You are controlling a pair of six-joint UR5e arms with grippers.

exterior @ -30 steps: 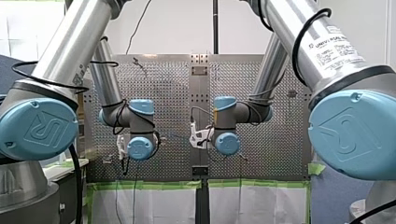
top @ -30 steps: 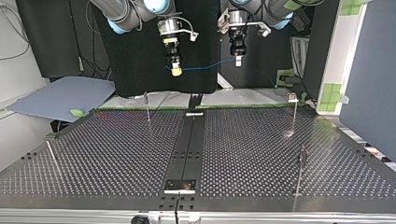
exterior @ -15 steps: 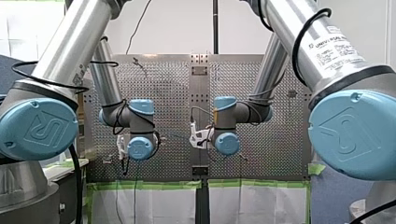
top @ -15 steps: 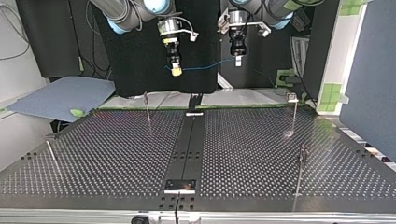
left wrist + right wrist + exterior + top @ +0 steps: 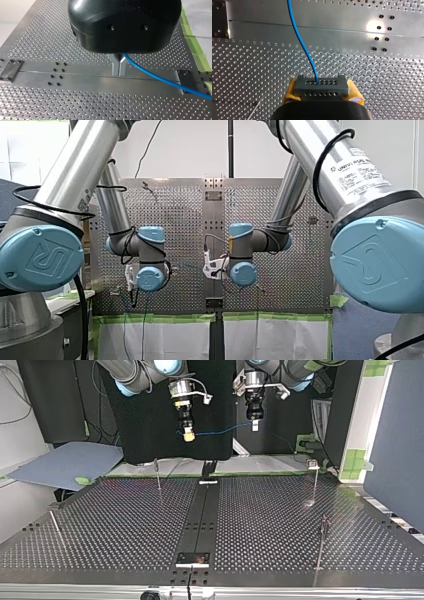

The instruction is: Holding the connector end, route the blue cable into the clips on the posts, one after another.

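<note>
In the right wrist view my right gripper is shut with its yellow pads on a grey connector block. The blue cable leaves the block and runs away over the perforated table. In the left wrist view my left gripper has its metal fingers shut on the blue cable, which trails off to one side. Across the table in the top view, both grippers hang high above the far edge, right gripper and left gripper, with the cable strung between them.
Thin posts stand on the perforated table: one far left, one far right, one near right, one near left. A dark centre strip runs across the table. A blue sheet lies off the table.
</note>
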